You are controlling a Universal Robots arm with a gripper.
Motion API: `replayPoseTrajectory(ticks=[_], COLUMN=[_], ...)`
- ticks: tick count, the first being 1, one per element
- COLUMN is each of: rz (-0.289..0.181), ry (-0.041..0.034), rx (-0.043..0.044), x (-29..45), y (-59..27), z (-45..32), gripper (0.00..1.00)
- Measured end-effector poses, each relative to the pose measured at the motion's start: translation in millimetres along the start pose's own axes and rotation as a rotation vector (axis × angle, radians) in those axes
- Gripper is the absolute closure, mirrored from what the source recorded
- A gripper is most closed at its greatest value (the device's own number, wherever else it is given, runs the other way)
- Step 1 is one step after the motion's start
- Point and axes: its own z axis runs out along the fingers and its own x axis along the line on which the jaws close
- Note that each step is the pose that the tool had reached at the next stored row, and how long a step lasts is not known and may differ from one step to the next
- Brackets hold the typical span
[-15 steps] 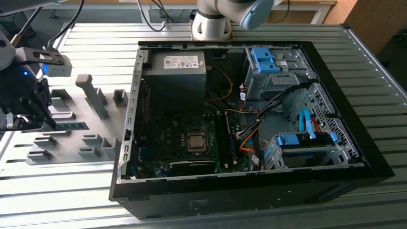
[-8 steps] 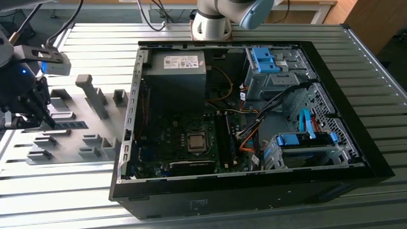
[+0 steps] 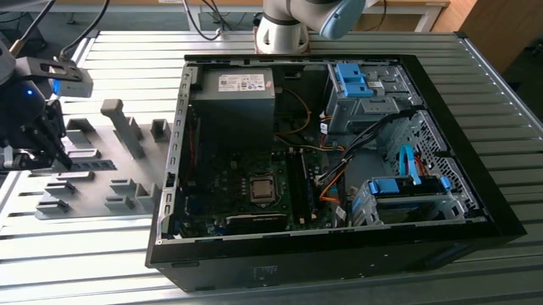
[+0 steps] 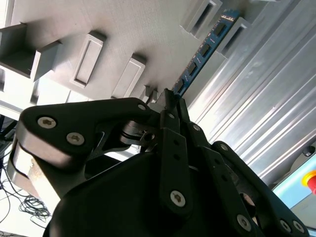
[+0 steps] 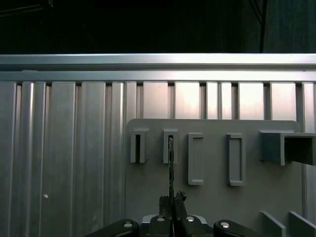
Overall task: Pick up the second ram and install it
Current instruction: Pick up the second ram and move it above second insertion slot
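Gripper (image 4: 170,96) pinched tight on one end of the second ram (image 4: 203,52), far end by a holder slot (image 5: 175,148) on the grey tray (image 5: 212,202) (thin, edge-on hold): I reckon any skew could pivot it or snag the slot wall.

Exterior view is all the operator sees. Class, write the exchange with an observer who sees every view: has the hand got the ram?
Operator: Anything gripped?
Observer: Yes. In the first wrist view the hand is shut on the ram, seen edge-on.
Operator: Which colour?
Observer: Blue, by the second wrist view.
Operator: Lifted out?
Observer: Cannot tell; its far end lines up with a narrow slot in the holder.
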Motion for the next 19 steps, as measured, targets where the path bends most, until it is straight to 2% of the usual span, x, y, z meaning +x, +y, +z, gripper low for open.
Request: replayPoseTrajectory(ticks=[19], rz=[0.0], ry=[0.0013], rx=[0.0001], x=[0.1], y=[0.3], z=[-10.9], gripper=[0.86])
